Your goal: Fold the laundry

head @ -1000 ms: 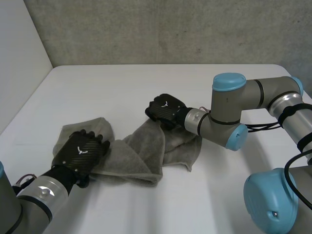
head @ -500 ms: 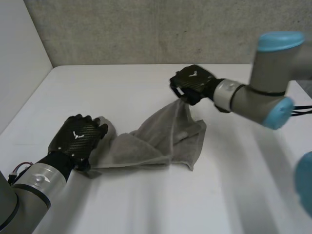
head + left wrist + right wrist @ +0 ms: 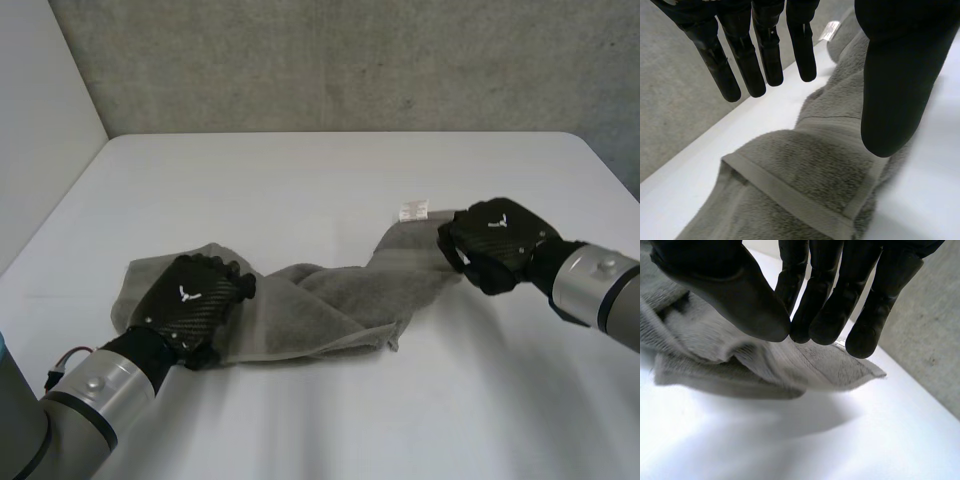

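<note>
Swinging to the right, our right hand [image 3: 495, 245] pinches the towel's [image 3: 330, 300] end between thumb and fingers. The cloth, bunched and lifted a moment ago, now lies stretched across the table [image 3: 300, 180]. Our left hand [image 3: 195, 305] rests over the other end, fingers straight.

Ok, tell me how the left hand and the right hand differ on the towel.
The left hand sits open over the towel's left end, fingers straight. The right hand pinches its right end, by the label, thumb against fingers. Both are black, at opposite ends of one grey towel.
</note>
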{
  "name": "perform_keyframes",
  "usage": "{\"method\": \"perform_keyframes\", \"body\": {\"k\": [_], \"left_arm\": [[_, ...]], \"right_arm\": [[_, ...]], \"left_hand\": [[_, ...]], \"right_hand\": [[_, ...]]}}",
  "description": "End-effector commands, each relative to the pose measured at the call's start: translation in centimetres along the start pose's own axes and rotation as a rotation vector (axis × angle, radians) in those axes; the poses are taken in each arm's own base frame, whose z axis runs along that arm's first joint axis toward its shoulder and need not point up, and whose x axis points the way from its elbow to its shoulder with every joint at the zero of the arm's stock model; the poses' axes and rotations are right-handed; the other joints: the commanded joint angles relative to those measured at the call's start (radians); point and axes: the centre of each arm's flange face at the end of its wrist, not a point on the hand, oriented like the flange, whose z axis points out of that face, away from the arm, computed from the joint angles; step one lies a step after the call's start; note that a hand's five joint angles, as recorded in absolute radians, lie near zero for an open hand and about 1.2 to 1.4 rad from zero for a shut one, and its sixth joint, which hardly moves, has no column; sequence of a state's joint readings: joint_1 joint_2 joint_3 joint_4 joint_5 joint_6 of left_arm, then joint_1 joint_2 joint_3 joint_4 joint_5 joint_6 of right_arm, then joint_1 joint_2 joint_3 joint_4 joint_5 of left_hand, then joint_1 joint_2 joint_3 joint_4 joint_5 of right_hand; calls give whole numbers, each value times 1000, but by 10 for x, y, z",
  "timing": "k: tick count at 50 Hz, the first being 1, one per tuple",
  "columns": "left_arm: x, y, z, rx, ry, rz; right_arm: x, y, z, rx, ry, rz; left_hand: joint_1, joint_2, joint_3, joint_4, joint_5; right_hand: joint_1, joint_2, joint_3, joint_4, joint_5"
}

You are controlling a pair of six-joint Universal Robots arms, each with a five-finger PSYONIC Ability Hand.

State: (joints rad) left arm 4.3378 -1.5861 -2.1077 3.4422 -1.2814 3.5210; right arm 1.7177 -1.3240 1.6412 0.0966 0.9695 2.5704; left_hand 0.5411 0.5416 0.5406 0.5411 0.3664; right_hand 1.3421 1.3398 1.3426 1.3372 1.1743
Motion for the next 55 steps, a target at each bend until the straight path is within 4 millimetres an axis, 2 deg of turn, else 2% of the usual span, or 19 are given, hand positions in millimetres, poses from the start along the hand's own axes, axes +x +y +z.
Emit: {"method": "perform_keyframes", "body": {"k": [1, 12, 20, 22, 23, 24, 25, 26, 27, 28, 30, 36, 48, 50, 52, 55], "left_arm": [[6, 11, 2, -43, 32, -9], [15, 27, 11, -78, 67, -11], [13, 38, 30, -56, 45, 3], [11, 40, 34, -66, 28, 2], [11, 40, 34, -66, 27, 2], [10, 40, 34, -69, 17, 2], [9, 39, 34, -65, 7, 4], [9, 39, 34, -65, 7, 4], [8, 37, 33, -62, 3, 6], [8, 37, 33, -62, 3, 6], [8, 35, 30, -55, 0, 7], [8, 26, 22, -27, -6, 14], [10, 29, 23, -34, 1, 16], [10, 28, 23, -32, -1, 16], [8, 23, 22, -15, -7, 19], [8, 23, 23, -11, -8, 19]], "right_arm": [[3, 16, 1, -13, 29, 11], [-1, 21, 0, -22, 21, 20], [-5, 25, 0, -29, 7, 25], [-5, 26, 0, -29, 7, 22], [-5, 28, 2, -32, 9, 20], [-5, 29, 3, -30, 10, 15], [-5, 29, 3, -30, 10, 15], [-4, 31, 5, -30, 12, 12], [-4, 31, 5, -30, 12, 12], [-3, 33, 7, -30, 17, 11], [-3, 33, 8, -28, 19, 11], [-1, 40, 11, -45, 22, 33], [-5, 48, 13, -66, 8, 51], [-6, 48, 13, -67, 6, 51], [-6, 48, 13, -67, 6, 51], [-6, 49, 14, -67, 4, 54]], "left_hand": [[72, 71, 72, 72, 72], [10, 10, 11, 10, 10], [54, 54, 55, 54, 54], [139, 138, 139, 139, 139], [139, 139, 140, 139, 139], [229, 229, 230, 229, 229], [312, 311, 312, 312, 312], [312, 312, 313, 312, 313], [365, 364, 365, 365, 365], [365, 365, 366, 365, 365], [450, 449, 451, 450, 450], [459, 459, 460, 459, 459], [465, 465, 466, 465, 465], [515, 514, 516, 515, 515], [772, 771, 772, 772, 772], [855, 855, 856, 855, 855]], "right_hand": [[54, 56, 54, 59, 47], [54, 56, 54, 59, 47], [54, 56, 54, 59, 47], [54, 56, 54, 59, 47], [14, 17, 14, 19, 8], [-402, -399, -402, -397, -408], [-406, -403, -406, -401, -412], [-792, -790, -793, -787, -799], [-796, -794, -797, -791, -803], [-950, -948, -951, -945, -957], [-955, -952, -955, -950, -961], [-972, -970, -973, -967, -979], [-972, -970, -973, -967, -979], [-975, -973, -976, -970, -982], [-981, -979, -982, -976, -988], [-1025, -1023, -1025, -1020, -1032]]}}
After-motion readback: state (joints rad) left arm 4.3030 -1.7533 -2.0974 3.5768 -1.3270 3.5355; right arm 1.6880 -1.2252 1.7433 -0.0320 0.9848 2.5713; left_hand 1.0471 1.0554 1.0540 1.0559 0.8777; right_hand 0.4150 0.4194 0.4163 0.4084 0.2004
